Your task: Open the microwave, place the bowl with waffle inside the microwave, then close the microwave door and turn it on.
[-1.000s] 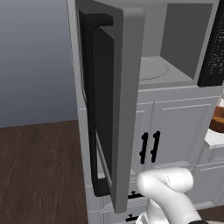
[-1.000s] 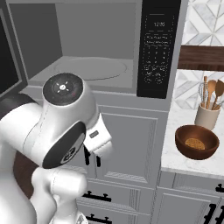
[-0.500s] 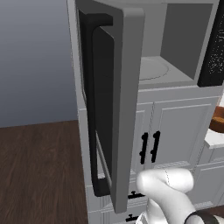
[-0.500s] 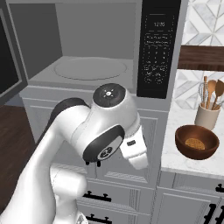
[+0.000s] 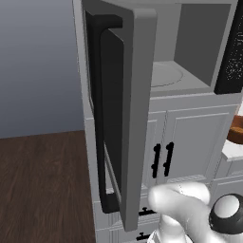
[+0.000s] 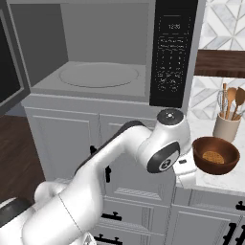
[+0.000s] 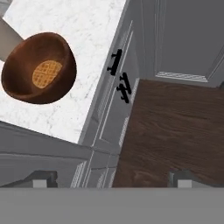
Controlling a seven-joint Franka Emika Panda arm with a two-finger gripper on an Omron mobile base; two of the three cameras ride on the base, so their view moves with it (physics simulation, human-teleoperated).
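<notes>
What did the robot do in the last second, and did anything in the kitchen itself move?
The arm swung to the right, from in front of the lower cabinets toward the counter, so its open gripper is now near the bowl with the waffle. It has taken hold of nothing. The microwave door stayed wide open, the microwave empty, and the bowl stayed on the counter.

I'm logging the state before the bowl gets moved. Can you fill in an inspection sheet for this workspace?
Surface: white marble counter, right of the microwave.
Job's things: microwave empty, turntable bare; microwave door swung wide open; bowl upright on the counter, waffle inside.
Clutter: utensil holder with wooden spoons behind the bowl.
Grippers: gripper, jaws open, holding nothing, short of the bowl.
Cables: nothing seen.
Surroundings: grey cabinets with black handles, dark wood floor.
</notes>
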